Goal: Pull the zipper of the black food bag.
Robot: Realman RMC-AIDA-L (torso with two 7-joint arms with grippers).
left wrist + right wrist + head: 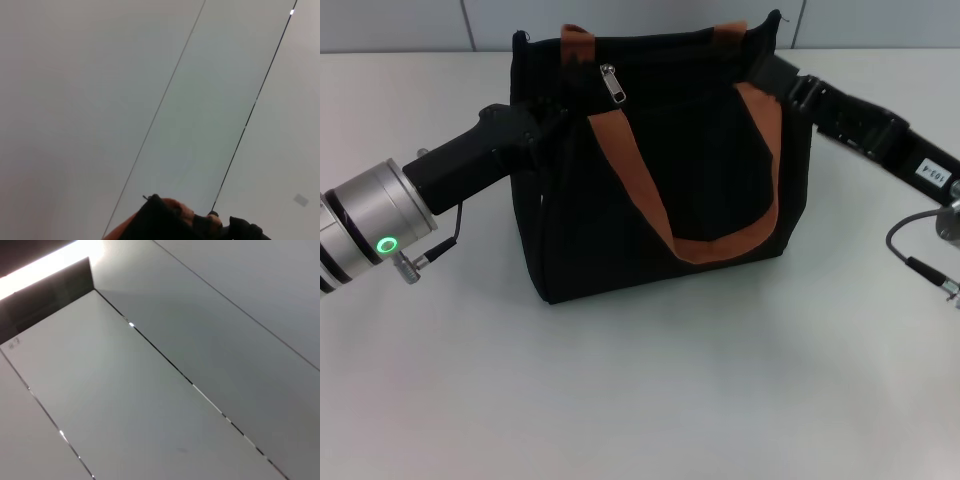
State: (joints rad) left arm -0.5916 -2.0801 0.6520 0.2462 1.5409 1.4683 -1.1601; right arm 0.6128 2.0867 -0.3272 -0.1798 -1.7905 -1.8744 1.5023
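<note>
The black food bag [660,170] stands upright in the middle of the white table [700,400] in the head view, with two orange-brown loop handles [635,190]. The zipper's silver pull tab [610,83] hangs near the left end of the top edge. My left gripper [532,125] is pressed against the bag's upper left side. My right gripper [772,68] is at the bag's upper right corner, partly hidden behind the fabric. The left wrist view shows a bit of black fabric and orange webbing [165,220] at its edge. The right wrist view shows no bag.
The table in front of the bag and to both sides is bare white surface. A tiled wall [640,20] runs behind the bag. A cable [910,255] loops off my right arm at the right edge.
</note>
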